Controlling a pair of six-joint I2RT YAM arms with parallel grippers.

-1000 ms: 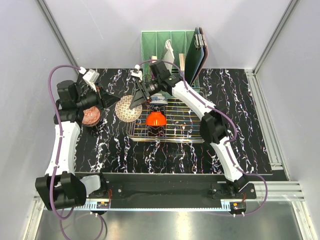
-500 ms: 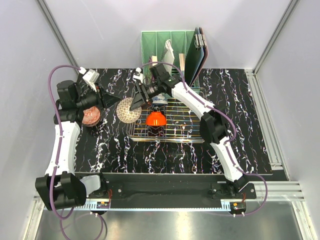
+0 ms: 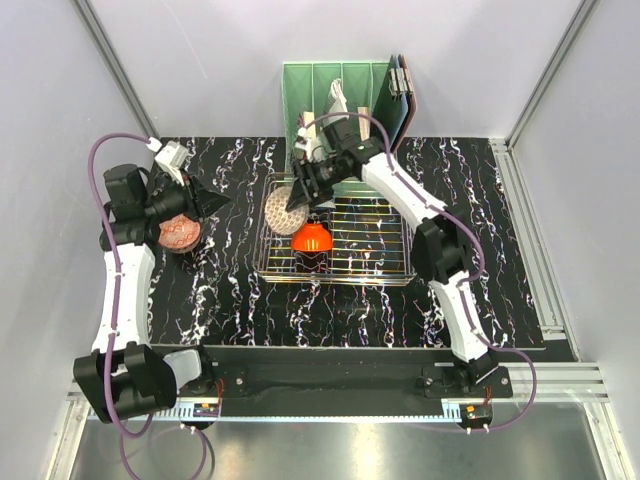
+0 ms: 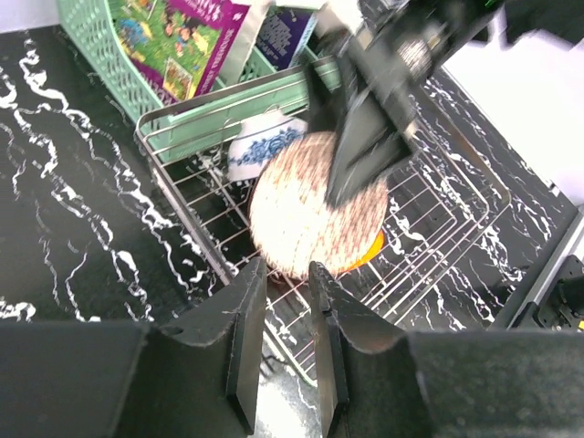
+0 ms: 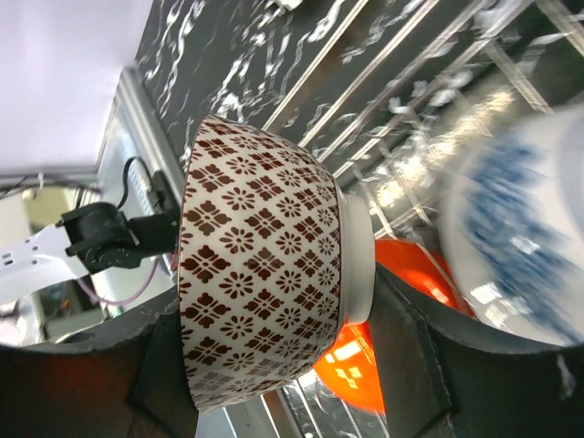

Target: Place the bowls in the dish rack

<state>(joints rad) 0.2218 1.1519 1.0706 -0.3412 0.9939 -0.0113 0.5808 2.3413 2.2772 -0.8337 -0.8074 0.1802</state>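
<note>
Black white-veined tabletop point(image 3: 480, 290), dish rack point(image 3: 370, 240) at centre, pale grey walls point(image 3: 200, 60)

Green organizer point(image 3: 322, 82) holding books point(image 4: 187, 41); black marble tabletop point(image 3: 300, 312).

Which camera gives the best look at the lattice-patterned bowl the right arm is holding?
The right wrist view: the bowl is close up, pattern sharp, held in the right gripper. The top view shows it small, at the dish rack's left edge; the left wrist view shows it blurred, partly behind that gripper.
</note>
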